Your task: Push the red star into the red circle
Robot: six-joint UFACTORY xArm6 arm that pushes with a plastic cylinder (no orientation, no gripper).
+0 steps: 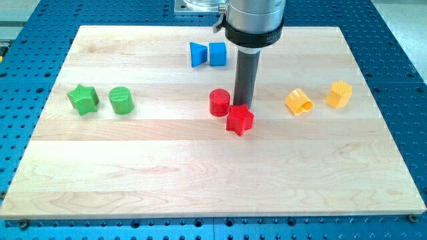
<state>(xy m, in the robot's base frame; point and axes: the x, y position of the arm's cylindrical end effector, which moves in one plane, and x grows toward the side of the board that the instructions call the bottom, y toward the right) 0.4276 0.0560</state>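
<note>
The red star lies near the board's middle. The red circle stands just up and to the view's left of it, and the two look to be touching or nearly so. My tip is directly behind the star's top edge, to the right of the red circle. The dark rod rises from there to the arm's grey wrist at the view's top.
A blue block pair sits at the top centre. A green star and green circle lie at the left. Two yellow blocks lie at the right. The wooden board sits on a blue perforated table.
</note>
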